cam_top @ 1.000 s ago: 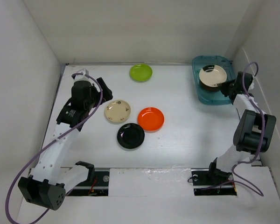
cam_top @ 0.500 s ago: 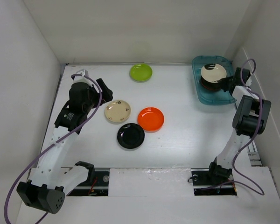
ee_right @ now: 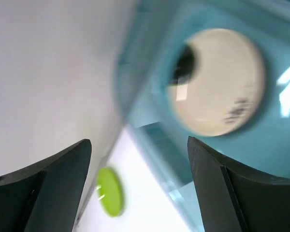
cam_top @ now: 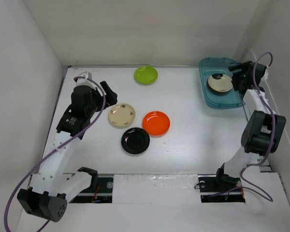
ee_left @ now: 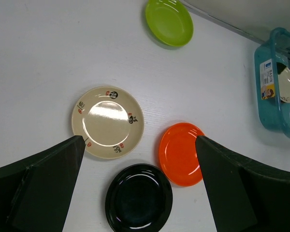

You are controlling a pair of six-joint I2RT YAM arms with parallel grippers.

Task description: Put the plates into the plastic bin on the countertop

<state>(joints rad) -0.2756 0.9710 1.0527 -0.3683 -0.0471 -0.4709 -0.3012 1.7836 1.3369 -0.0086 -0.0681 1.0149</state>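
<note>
In the teal plastic bin (cam_top: pixel 221 101) at the far right, a cream plate (cam_top: pixel 220 83) lies on top of a black one whose edge just shows (ee_right: pixel 183 63). My right gripper (cam_top: pixel 233 79) hovers at the bin's right side, open, nothing between its fingers (ee_right: pixel 139 142). On the white countertop (cam_top: pixel 193 135) lie a lime green plate (cam_top: pixel 146 75), a cream speckled plate (cam_top: pixel 122 115), an orange plate (cam_top: pixel 156 123) and a black plate (cam_top: pixel 135 140). My left gripper (cam_top: pixel 108 92) hangs open and empty above and left of the cream plate (ee_left: pixel 108 122).
White walls close in the countertop on the left, back and right. The bin (ee_left: pixel 275 92) sits tight in the back right corner. The green plate (ee_left: pixel 169 21) lies near the back wall. Both arm bases stand at the near edge.
My right gripper has opened and let go of the cream plate, which now rests lower in the bin. The gripper has drawn back and up to the right. The left arm barely moved.
</note>
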